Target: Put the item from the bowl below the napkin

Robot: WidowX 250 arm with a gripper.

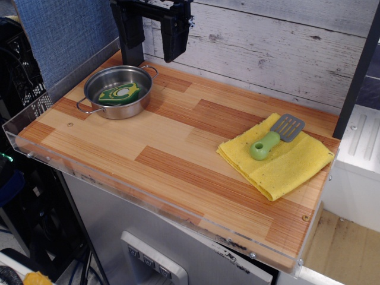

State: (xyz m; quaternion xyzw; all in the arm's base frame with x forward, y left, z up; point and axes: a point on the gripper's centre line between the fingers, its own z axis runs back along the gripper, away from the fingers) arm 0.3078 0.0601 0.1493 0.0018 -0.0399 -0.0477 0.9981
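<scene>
The small flat green item (120, 94) with a lime-yellow rim and pale oval centre lies inside the shiny steel bowl (95, 89) at the back left of the wooden table. The folded yellow napkin (285, 166) lies at the right side, far from the bowl. My black gripper (153, 35) hangs above the table's back edge, just behind and to the right of the bowl. Its two fingers stand apart with nothing between them.
A grey spatula with a green handle (274, 138) lies on top of the napkin. A clear plastic rim (119, 193) runs along the table's front and left edges. A white plank wall (267, 47) stands behind, and a dark post (359, 71) at the right.
</scene>
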